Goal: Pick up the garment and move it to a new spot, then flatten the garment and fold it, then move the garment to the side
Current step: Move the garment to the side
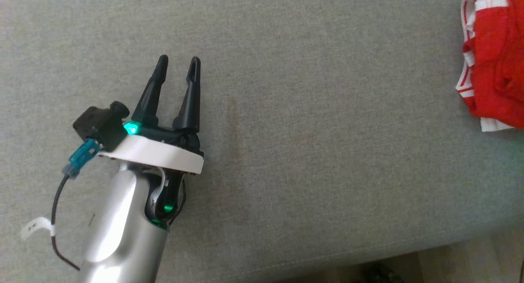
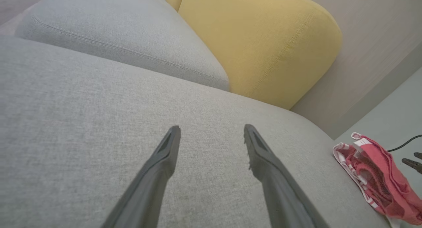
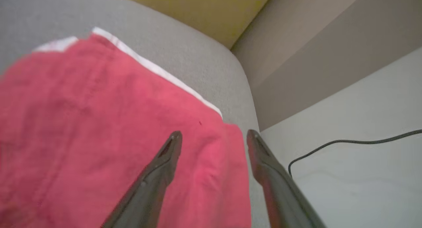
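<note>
Over the sofa (image 1: 327,111), left hand (image 1: 179,59) wide-fingered

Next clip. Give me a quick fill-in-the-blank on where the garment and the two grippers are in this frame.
1. The garment is ____ with white striped trim.
2. The left gripper is over the bare gray sofa seat with its jaws ____.
3. The cushion at the back of the sofa, beside the gray one, is ____.
4. The right gripper, jaws apart, points at the ____.

Missing words: red; open; yellow; garment.
</note>
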Tool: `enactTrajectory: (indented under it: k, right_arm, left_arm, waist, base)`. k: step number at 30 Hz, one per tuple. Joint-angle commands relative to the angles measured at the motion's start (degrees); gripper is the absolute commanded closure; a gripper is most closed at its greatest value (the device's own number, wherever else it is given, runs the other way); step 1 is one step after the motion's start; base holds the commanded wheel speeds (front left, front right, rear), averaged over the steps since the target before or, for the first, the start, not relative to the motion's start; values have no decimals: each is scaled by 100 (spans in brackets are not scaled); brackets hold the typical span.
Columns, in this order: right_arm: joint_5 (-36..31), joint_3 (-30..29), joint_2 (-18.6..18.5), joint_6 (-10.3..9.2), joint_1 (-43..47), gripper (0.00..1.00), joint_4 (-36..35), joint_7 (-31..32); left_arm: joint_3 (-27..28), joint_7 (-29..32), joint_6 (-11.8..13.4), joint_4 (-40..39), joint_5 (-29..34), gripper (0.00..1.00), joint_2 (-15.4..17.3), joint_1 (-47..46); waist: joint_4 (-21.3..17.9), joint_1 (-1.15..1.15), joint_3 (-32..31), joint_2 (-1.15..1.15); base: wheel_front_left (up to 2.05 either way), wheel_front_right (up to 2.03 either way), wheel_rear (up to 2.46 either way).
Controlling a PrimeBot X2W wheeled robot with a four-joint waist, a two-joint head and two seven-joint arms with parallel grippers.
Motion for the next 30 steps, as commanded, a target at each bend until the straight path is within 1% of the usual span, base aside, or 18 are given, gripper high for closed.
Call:
enactTrajectory:
  k: [1,4,9,10,12,13,18,23,26,28,30]
  right_arm:
    - [-12,-21,-61,-5,-11,0,-312,-202]
    - [38,63,253,-5,-170,0,-534,-600]
    - [163,420,873,-5,-271,0,-793,-1290]
    - [224,568,1121,-5,-240,0,-851,-1545]
    - [224,568,1121,-5,-240,0,-851,-1545]
    - [283,680,1371,-5,-170,0,-858,-1777]
    - [338,873,2076,-5,132,0,-784,-2333]
    - [190,1074,2743,-5,528,0,-510,-2844]
    - [91,1131,3012,-5,781,0,-345,-3050]
    - [-5,1145,3117,-5,933,0,-281,-3156]
    - [-54,1160,3192,-5,1037,0,-232,-3223]
  left_arm:
    - [185,-29,-21,-147,-38,0,52,-21]
    - [220,-29,-10,-174,-78,0,52,55]
    - [318,-29,16,-264,-114,0,52,262]
    - [370,-29,31,-299,-120,0,52,369]
    - [370,-29,31,-299,-120,0,52,369]
    - [430,-29,46,-327,-117,0,52,489]
    - [576,-29,108,-312,-170,0,52,835]
    - [671,-29,151,-313,-156,0,52,1133]
    - [683,-29,164,-321,-24,0,52,1304]
    - [687,-29,159,-305,-41,0,52,1416]
    - [700,-29,163,-316,69,0,52,1482]
  waist:
    - [25,0,-146,0]
    - [65,0,-385,0]
    - [165,0,-870,0]
    - [219,0,-1071,0]
    - [219,0,-1071,0]
    - [278,0,-1271,0]
    - [399,0,-1670,0]
    - [498,0,-1886,0]
    - [554,0,-2001,0]
    - [576,0,-2056,0]
    - [582,0,-2080,0]
  base:
    - [0,0,0]
    - [0,0,0]
    - [0,0,0]
    - [0,0,0]
    - [0,0,0]
    - [0,0,0]
    - [0,0,0]
    - [0,0,0]
    - [0,0,0]
    - [0,0,0]
    - [0,0,0]
